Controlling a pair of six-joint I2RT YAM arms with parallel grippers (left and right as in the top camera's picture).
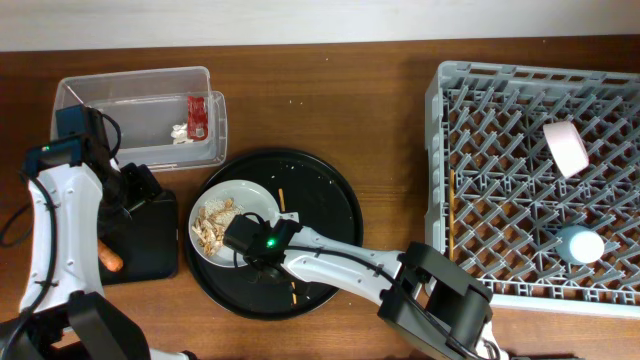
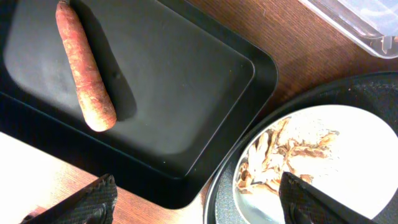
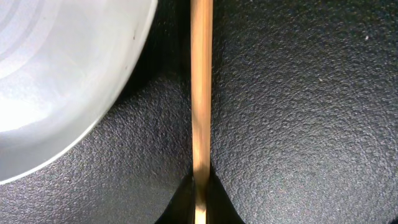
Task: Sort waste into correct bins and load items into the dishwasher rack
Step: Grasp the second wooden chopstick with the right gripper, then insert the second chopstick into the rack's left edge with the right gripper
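My right gripper (image 1: pixel 262 248) is shut on a thin wooden chopstick (image 3: pixel 201 93) lying on the large round black tray (image 1: pixel 330 215), next to the white bowl (image 1: pixel 258 200) of beige food scraps (image 1: pixel 214 226). My left gripper (image 2: pixel 199 202) is open and empty over the near corner of the shallow black tray (image 2: pixel 186 81), which holds the orange carrot (image 2: pixel 84 68). The clear tub (image 1: pixel 140 100) holds the red wrapper (image 1: pixel 197 115) and a white scrap (image 1: pixel 180 132). The grey rack (image 1: pixel 500 180) holds a pale cup (image 1: pixel 566 147) and a light-blue cup (image 1: pixel 580 243).
A thin wooden stick (image 1: pixel 452 215) lies along the rack's left side. The bowl (image 2: pixel 348 162) and round tray rim (image 2: pixel 217 199) sit right beside the black tray. Bare wooden table (image 1: pixel 330 90) lies between tub and rack.
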